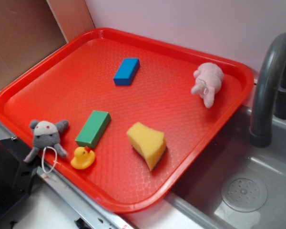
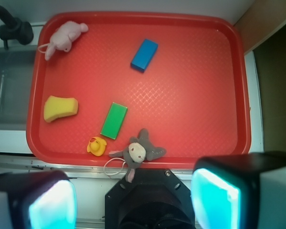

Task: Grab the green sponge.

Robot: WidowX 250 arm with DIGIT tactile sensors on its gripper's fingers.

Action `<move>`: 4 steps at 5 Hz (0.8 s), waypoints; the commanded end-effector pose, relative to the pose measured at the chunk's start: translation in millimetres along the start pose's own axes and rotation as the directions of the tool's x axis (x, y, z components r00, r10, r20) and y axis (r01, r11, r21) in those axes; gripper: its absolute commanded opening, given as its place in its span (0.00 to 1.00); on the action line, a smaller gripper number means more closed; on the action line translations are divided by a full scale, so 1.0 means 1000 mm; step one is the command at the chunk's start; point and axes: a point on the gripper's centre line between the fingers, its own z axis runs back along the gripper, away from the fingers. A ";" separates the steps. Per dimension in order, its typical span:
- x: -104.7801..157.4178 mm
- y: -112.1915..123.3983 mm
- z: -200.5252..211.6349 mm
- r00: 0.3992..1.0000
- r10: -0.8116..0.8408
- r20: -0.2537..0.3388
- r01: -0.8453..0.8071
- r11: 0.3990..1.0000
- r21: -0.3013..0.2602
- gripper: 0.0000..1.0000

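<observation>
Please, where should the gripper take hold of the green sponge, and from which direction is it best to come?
Probably from above, closing across the two long sides of the green sponge near its middle. It lies flat on the red tray, a narrow block. The rubber duck and grey plush mouse crowd one short end, so stay clear of that end.

even, bright light with soft shadows; the wrist view's near pincer pads (image 2: 214,198) blur.

At the bottom of the wrist view, the gripper (image 2: 133,202) has two chunky black fingers (image 2: 217,195) faced with glowing cyan pads, flanking a black octagonal mount bearing a small screw.
</observation>
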 end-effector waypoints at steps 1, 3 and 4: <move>0.045 -0.056 -0.015 0.871 -0.490 0.019 0.485 0.867 0.114 1.00; 0.048 -0.097 -0.074 0.501 -0.847 -0.178 0.865 0.482 0.141 1.00; 0.044 -0.107 -0.107 0.298 -0.924 -0.238 0.954 0.287 0.080 1.00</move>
